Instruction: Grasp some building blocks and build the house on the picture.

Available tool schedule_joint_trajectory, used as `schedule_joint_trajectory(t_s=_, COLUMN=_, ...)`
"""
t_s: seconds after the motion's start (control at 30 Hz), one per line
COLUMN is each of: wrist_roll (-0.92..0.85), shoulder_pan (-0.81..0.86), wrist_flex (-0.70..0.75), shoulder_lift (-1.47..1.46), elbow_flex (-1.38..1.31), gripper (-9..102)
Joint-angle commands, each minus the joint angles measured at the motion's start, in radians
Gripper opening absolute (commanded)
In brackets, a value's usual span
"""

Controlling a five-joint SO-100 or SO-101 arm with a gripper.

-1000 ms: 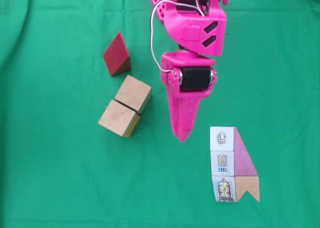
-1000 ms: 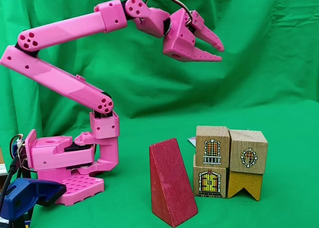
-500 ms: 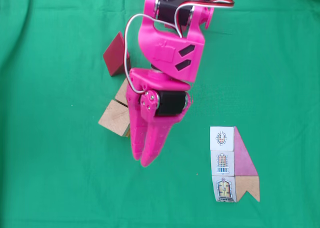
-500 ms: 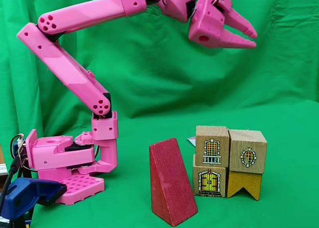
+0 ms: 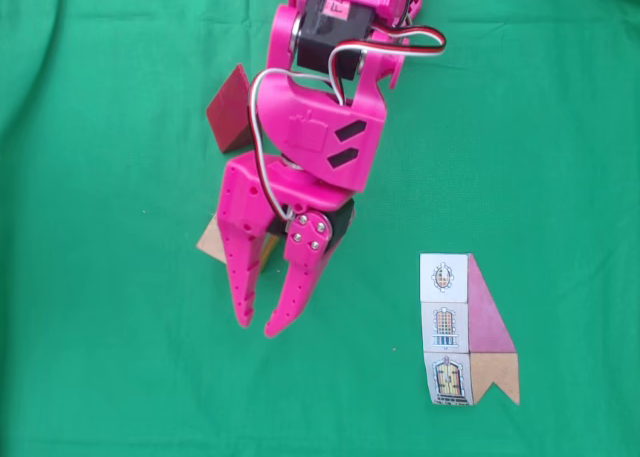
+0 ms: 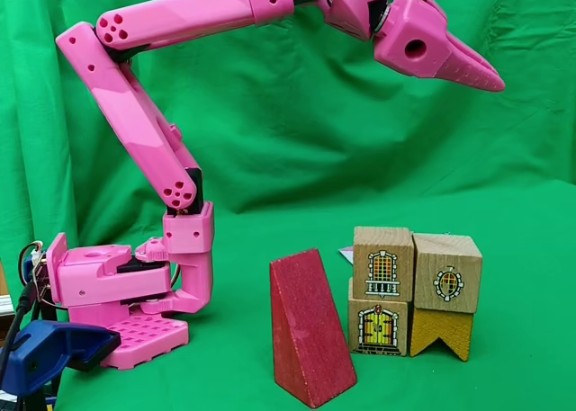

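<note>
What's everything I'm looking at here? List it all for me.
Green cloth: one, covers table and backdrop.
Red wedge: one, dark red, standing left of the blocks in the side fixed view.
Wooden blocks: light wood, two columns touching side by side, each seemingly two pieces high; window and door drawings, one yellow notched face.
Picture card: one, flat; white squares, pink triangle, tan notch; lower right in the top-down fixed view.
Blue clamp: one, by the base.
Robot arm: one, pink; jaws open, raised above the blocks.
</note>
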Motion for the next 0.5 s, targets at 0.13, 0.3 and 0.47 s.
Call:
schedule_joint_trajectory(t_s=0.13, wrist_roll=-0.051, shoulder_pan=0.025, wrist_flex=0.025, shoulder_lift=-0.052, elbow_flex=-0.032, gripper=5)
schedule_joint_trajectory(t_s=0.3, wrist_roll=-0.051, shoulder_pan=0.026, wrist_flex=0.158, shoulder_lift=-0.071, elbow_flex=-0.049, gripper=5)
schedule_joint_trajectory(t_s=0.47, wrist_roll=-0.051, shoulder_pan=0.040, wrist_flex=0.238, shoulder_lift=-0.077, elbow_flex=-0.089, gripper=5)
